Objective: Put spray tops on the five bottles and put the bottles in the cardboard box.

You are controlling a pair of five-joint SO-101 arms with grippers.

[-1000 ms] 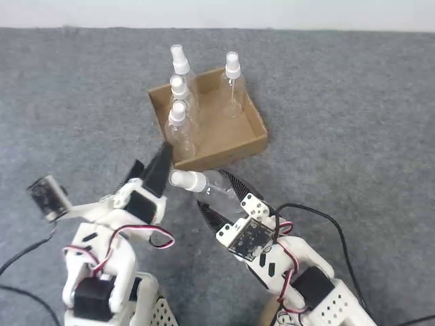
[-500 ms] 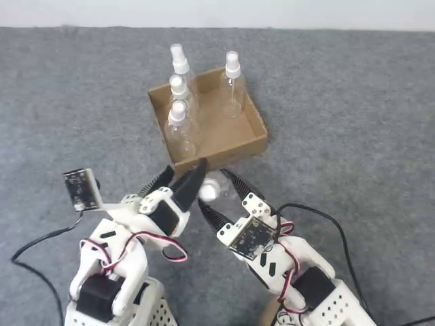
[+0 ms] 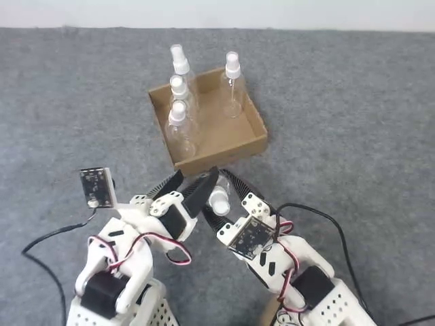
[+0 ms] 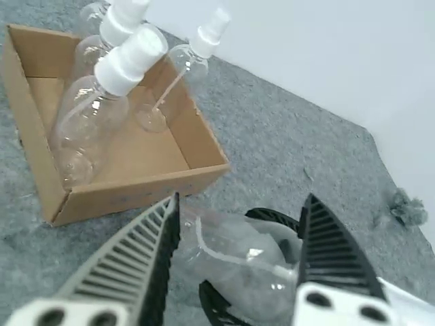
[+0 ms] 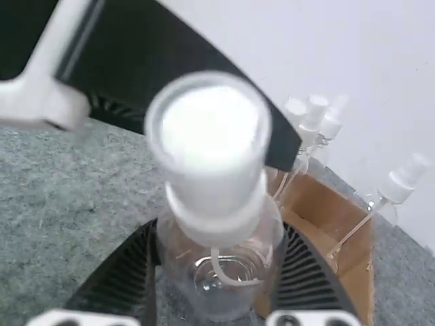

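Left pincer [image 3: 197, 176] gapes wide beside the right pincer [image 3: 213, 190], which clamps a bottle [image 5: 212, 224].

Spray top [image 5: 207, 132] blurred up close; held bottle [image 4: 231, 255] partly hidden.

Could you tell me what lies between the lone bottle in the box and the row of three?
Bare cardboard box floor, shown in the high view.

Bottles [image 3: 178, 122] crowd the left of the cardboard box [image 3: 253, 117]; near-right floor bare.
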